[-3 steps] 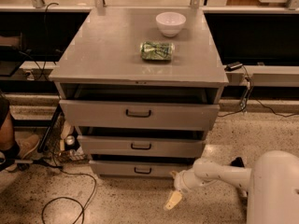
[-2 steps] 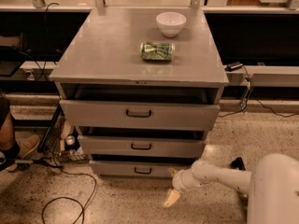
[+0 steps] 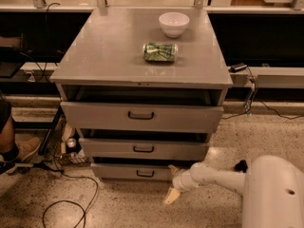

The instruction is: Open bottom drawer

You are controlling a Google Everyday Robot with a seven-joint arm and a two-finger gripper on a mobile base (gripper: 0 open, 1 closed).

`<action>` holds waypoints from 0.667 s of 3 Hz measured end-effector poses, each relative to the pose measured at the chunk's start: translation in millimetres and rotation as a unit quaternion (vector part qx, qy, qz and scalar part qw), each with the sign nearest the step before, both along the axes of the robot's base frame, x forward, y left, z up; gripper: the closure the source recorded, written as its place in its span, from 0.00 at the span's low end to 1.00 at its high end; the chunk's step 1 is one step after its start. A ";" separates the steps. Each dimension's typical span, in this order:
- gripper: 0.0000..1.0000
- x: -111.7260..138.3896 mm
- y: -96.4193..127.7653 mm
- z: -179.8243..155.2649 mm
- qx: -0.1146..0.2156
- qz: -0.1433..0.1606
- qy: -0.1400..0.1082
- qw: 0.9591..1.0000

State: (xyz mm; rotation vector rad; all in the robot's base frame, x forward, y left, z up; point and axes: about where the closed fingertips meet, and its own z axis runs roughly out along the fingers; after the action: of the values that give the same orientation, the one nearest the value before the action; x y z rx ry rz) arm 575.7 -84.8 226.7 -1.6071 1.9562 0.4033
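Observation:
The bottom drawer [image 3: 118, 172] is the lowest of three grey drawers in the metal cabinet, with a small dark bracket handle [image 3: 145, 174]. Its front stands slightly out from the cabinet, like the two drawers above it. My gripper [image 3: 172, 182] is low by the floor at the right end of the bottom drawer's front, to the right of the handle. It is open, with one tan finger [image 3: 170, 196] pointing down towards the floor and the other up near the drawer's front. It holds nothing.
A white bowl [image 3: 174, 23] and a green can [image 3: 160, 51] lying on its side sit on the cabinet top [image 3: 104, 56]. A person's leg and shoe [image 3: 19, 151] are at the left. Cables [image 3: 66, 208] lie on the floor. My white arm [image 3: 270, 194] fills the lower right.
My gripper has moved left, closer to the bottom drawer's front. The drawers have not moved.

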 end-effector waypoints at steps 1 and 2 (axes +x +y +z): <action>0.00 19.5 3.3 -7.3 -0.022 -0.015 -0.026 0.999; 0.00 19.5 3.3 -7.3 -0.022 -0.015 -0.026 0.999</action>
State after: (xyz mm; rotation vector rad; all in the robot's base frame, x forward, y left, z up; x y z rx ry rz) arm 595.2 -81.5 219.4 -1.5981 1.9606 0.3056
